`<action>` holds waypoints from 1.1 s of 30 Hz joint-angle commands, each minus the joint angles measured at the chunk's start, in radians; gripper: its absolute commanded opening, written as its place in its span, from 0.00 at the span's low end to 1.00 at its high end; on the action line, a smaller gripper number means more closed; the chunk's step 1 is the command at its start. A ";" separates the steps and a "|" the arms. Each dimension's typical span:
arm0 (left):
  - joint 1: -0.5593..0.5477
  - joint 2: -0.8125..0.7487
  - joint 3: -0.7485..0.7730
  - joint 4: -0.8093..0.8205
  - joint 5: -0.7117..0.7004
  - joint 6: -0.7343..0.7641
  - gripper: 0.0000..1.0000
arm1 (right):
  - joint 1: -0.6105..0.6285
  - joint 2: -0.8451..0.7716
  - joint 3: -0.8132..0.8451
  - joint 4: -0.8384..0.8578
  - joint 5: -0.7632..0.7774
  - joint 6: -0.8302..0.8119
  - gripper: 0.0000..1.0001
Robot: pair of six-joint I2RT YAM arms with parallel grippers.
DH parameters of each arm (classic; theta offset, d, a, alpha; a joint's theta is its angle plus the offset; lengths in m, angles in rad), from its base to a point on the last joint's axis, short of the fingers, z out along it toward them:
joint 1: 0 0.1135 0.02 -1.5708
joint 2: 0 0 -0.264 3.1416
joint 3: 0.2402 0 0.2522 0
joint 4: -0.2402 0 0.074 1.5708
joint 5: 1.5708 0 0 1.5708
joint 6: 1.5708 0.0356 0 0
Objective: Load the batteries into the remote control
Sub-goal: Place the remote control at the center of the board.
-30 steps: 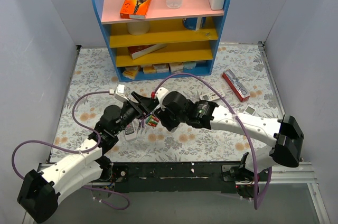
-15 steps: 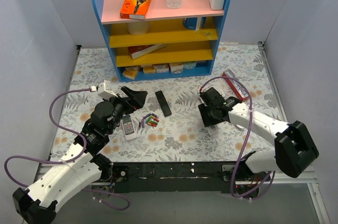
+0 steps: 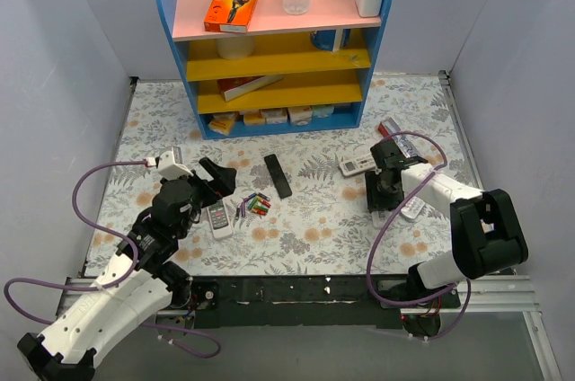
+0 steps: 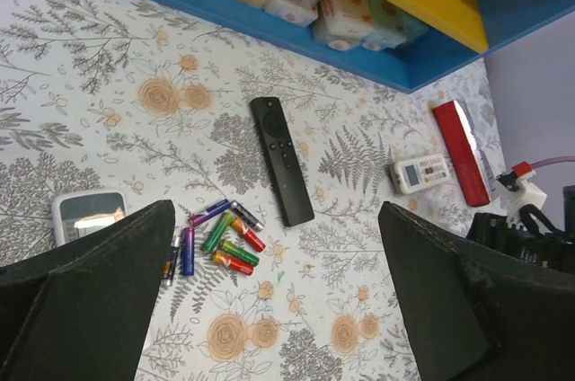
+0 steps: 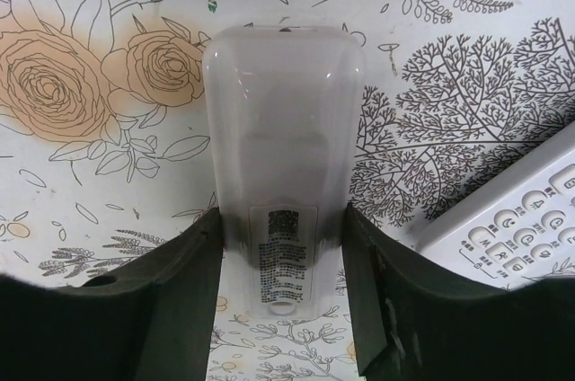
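The black remote control (image 3: 278, 175) (image 4: 281, 161) lies flat in the middle of the flowered table. The batteries (image 3: 254, 206) (image 4: 220, 242), red, green and purple, lie in a loose cluster just to its left. My left gripper (image 3: 223, 181) (image 4: 274, 255) hovers open above them, holding nothing. My right gripper (image 3: 379, 201) (image 5: 281, 219) is far to the right. Its jaws press both sides of a white remote (image 5: 283, 84) that lies face down, with a printed label on its back.
A grey-white remote with a display (image 3: 218, 217) (image 4: 90, 212) lies left of the batteries. A small white remote (image 3: 357, 165), a keyed white remote (image 3: 413, 208) (image 5: 512, 219) and a red box (image 3: 402, 144) are at the right. A blue shelf unit (image 3: 278, 57) stands at the back.
The right arm swung from the middle, over the batteries, out to the right side. The left gripper opened wide and drew back to the left.
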 commanded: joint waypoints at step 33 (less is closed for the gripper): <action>0.003 0.211 0.015 -0.040 0.134 -0.126 0.98 | 0.318 0.137 0.429 0.154 -0.194 -0.009 0.90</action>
